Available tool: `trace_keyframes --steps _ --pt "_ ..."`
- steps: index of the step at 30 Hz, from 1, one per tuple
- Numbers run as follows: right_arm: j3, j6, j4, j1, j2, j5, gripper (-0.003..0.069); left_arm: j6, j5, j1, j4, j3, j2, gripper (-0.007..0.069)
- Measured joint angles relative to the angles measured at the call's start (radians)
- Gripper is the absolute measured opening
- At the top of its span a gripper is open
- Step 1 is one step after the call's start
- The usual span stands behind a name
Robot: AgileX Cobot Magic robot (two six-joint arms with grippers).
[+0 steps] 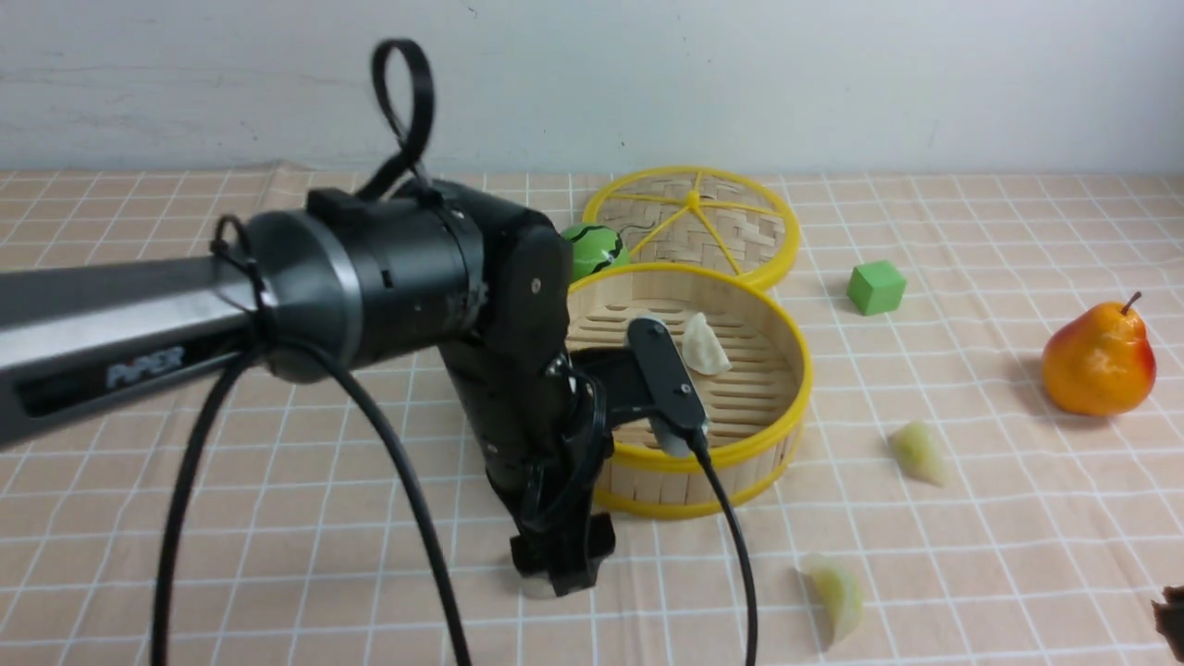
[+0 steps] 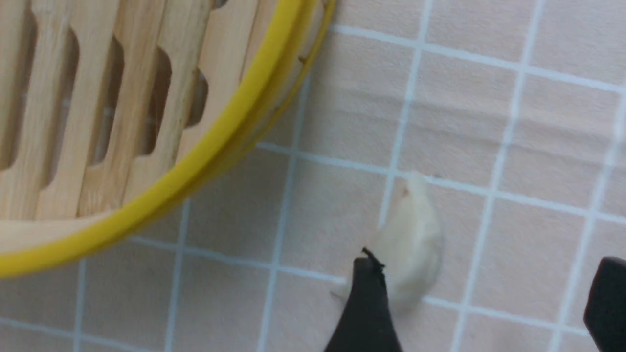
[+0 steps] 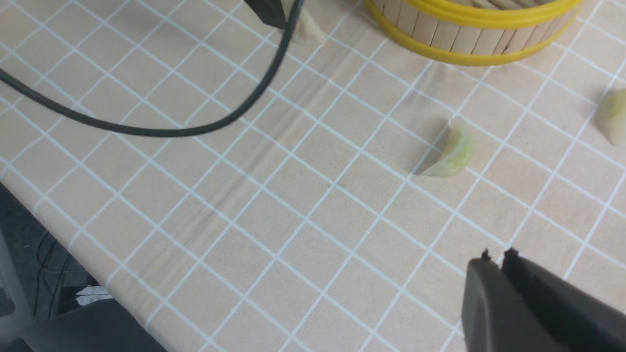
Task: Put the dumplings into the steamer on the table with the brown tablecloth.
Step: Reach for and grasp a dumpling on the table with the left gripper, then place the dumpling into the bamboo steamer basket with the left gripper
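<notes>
The steamer (image 1: 740, 453) stands mid-table on the brown tablecloth (image 1: 277, 518) and holds one white dumpling (image 1: 705, 344). My left gripper (image 1: 560, 578) points down at the cloth just in front of the steamer. In the left wrist view it (image 2: 484, 288) is open. A second white dumpling (image 2: 413, 244) lies on the cloth between the jaws, against one finger (image 2: 364, 303), beside the steamer's rim (image 2: 220, 146). Two green dumplings (image 1: 918, 451) (image 1: 837, 599) lie on the cloth to the right. My right gripper (image 3: 499, 256) is shut and empty, a short way from the nearer green dumpling (image 3: 452, 151).
The flat woven lid (image 1: 694, 222) lies behind the steamer, with a green striped ball (image 1: 592, 250) beside it. A green cube (image 1: 875, 287) and a pear (image 1: 1099, 361) sit at the right. A black cable (image 3: 171, 131) hangs over the cloth. The table's front edge (image 3: 73, 249) is close.
</notes>
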Motion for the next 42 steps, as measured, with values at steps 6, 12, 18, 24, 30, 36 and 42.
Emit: trace_keyframes --steps 6,12,18,24,30,36,42 --pt "0.004 0.000 -0.001 0.000 0.000 0.007 0.0054 0.004 -0.070 0.001 0.019 0.000 0.099 0.0497" --pt "0.004 0.000 -0.007 0.000 0.000 0.011 0.0062 0.004 -0.036 0.001 0.020 0.000 0.124 0.0371" --pt "0.006 0.000 -0.012 0.000 0.000 0.005 0.0067 -0.082 0.020 0.001 0.051 -0.012 0.115 0.0202" --pt "0.006 0.000 -0.014 0.000 0.000 -0.003 0.0074 -0.303 0.131 0.002 0.057 -0.212 0.055 0.0205" --pt "0.007 0.000 -0.014 0.000 0.000 -0.024 0.0079 -0.660 0.083 0.019 0.054 -0.500 0.090 0.0205" --pt "0.007 0.014 -0.014 0.000 0.000 -0.003 0.0085 -0.889 0.005 0.059 0.068 -0.675 0.299 0.0205" --pt "0.007 0.176 -0.066 0.000 0.027 0.075 0.0085 -0.966 -0.008 0.064 0.112 -0.788 0.472 0.0205"
